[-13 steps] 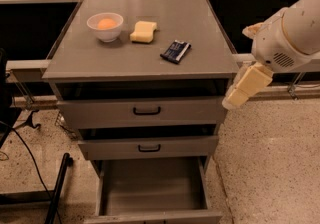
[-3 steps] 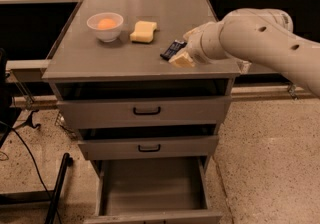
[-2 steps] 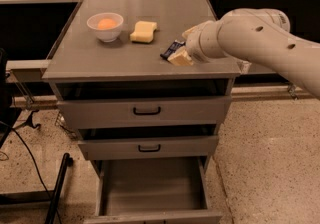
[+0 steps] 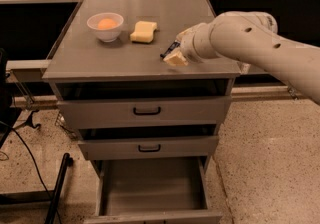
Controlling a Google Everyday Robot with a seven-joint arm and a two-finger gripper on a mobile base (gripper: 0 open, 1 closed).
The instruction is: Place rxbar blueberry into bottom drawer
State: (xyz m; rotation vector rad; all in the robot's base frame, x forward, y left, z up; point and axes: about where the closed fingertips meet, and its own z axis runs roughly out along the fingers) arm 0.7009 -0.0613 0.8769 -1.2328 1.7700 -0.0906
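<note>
The gripper (image 4: pixel 176 58) sits low over the right front part of the cabinet top (image 4: pixel 110 60), right at the rxbar blueberry (image 4: pixel 169 50), of which only a dark sliver shows past its left edge; whether it is spread or pinching the bar cannot be told. The thick white arm (image 4: pixel 250 43) reaches in from the right and hides the rest of the bar. Further left stand a yellow sponge (image 4: pixel 143 31) and a white bowl (image 4: pixel 105 28) with something orange in it, both apart from the bar. Below, the two upper drawers (image 4: pixel 145 113) jut slightly, and the bottom drawer (image 4: pixel 152 190) is pulled far out, showing its grey inside.
</note>
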